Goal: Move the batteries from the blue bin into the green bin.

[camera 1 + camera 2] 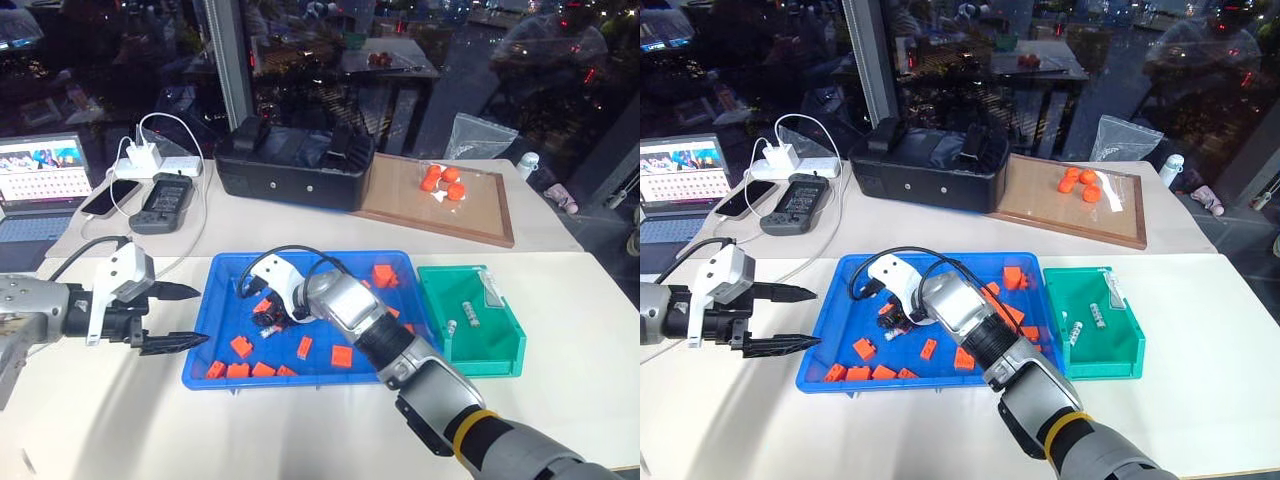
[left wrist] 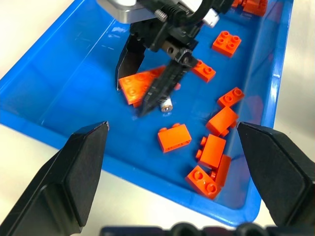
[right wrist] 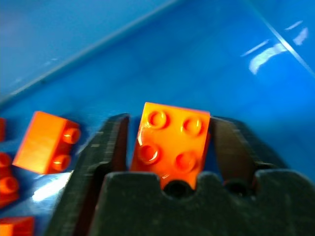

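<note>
The blue bin (image 1: 225, 300) lies mid-table and holds several orange bricks (image 1: 341, 355). My right gripper (image 1: 268, 318) reaches down into the bin's left half. Its fingers (image 3: 110, 147) are closing around one orange brick (image 3: 172, 140). A small silvery battery (image 2: 166, 104) lies on the bin floor just past one fingertip, outside the grip. Right of the blue bin stands the green bin (image 1: 500, 355) with two batteries (image 1: 470, 316) inside. My left gripper (image 1: 170, 318) hovers open and holds nothing, just left of the blue bin.
A black box (image 1: 295, 165) and a wooden tray (image 1: 470, 215) with orange pieces stand at the back. A laptop (image 1: 40, 185), phones and a charger with cables (image 1: 150, 160) sit at the far left. A plastic bag (image 1: 480, 135) lies behind the wooden tray.
</note>
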`<act>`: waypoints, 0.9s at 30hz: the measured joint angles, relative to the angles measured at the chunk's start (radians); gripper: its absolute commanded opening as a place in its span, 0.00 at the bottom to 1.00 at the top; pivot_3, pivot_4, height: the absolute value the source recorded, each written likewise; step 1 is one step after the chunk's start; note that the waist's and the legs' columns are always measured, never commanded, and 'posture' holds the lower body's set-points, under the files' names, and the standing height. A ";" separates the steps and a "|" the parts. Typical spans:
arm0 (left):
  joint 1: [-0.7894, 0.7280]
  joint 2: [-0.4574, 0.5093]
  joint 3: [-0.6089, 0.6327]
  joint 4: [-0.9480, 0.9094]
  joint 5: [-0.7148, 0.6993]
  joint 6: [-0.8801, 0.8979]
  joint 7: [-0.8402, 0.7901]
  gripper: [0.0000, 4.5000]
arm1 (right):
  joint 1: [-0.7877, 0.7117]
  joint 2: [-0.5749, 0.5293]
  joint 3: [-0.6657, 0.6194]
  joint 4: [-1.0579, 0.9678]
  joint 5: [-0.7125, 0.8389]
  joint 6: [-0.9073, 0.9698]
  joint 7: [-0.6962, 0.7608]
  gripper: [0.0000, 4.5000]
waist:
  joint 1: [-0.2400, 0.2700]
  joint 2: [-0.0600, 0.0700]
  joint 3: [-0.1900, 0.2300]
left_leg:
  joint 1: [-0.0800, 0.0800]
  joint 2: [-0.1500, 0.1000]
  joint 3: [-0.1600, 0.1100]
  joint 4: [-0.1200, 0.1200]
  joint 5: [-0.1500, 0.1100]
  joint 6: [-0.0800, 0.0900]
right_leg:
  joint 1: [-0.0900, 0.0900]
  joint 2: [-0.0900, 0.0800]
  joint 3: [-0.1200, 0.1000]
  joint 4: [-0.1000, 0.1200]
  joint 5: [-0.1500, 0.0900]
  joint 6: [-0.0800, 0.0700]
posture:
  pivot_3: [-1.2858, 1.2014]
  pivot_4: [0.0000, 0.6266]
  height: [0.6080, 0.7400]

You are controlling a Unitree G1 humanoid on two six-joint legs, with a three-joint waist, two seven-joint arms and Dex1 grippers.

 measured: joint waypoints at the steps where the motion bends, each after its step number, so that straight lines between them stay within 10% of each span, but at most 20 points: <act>1: -0.001 -0.002 -0.005 0.000 0.000 0.000 0.000 1.00 | 0.000 -0.017 0.000 -0.010 0.001 0.004 0.011 0.32 | 0.000 0.000 0.000 | 0.000 0.000 0.000 0.000 0.000 0.000 | 0.000 0.000 0.000 0.000 0.000 0.000 | 0.52 0.24 0.97; 13: -0.054 -0.021 -0.059 0.004 0.002 -0.002 0.007 1.00 | 0.048 -0.356 -0.029 -0.204 -0.002 0.043 0.137 0.32 | 0.001 0.000 0.000 | -0.002 0.000 0.000 -0.002 0.001 0.001 | 0.001 0.000 0.001 -0.001 0.000 0.000 | 0.52 0.24 0.97; 21: -0.091 -0.039 -0.097 0.020 0.004 -0.012 0.008 1.00 | 0.088 -0.501 -0.011 -0.401 0.002 -0.054 0.256 0.97 | -0.003 0.000 0.000 | -0.002 0.001 0.001 -0.002 0.001 0.002 | 0.001 0.002 0.002 -0.002 0.000 0.000 | 0.52 0.24 0.97; 27: -0.107 -0.041 -0.099 0.030 0.005 -0.015 0.006 1.00 | 0.142 -0.485 -0.028 -0.525 0.035 -0.314 0.337 0.99 | 0.003 0.000 0.000 | -0.002 0.002 0.001 -0.001 0.001 0.002 | 0.001 0.003 0.002 -0.002 -0.001 0.000 | 0.52 0.24 0.97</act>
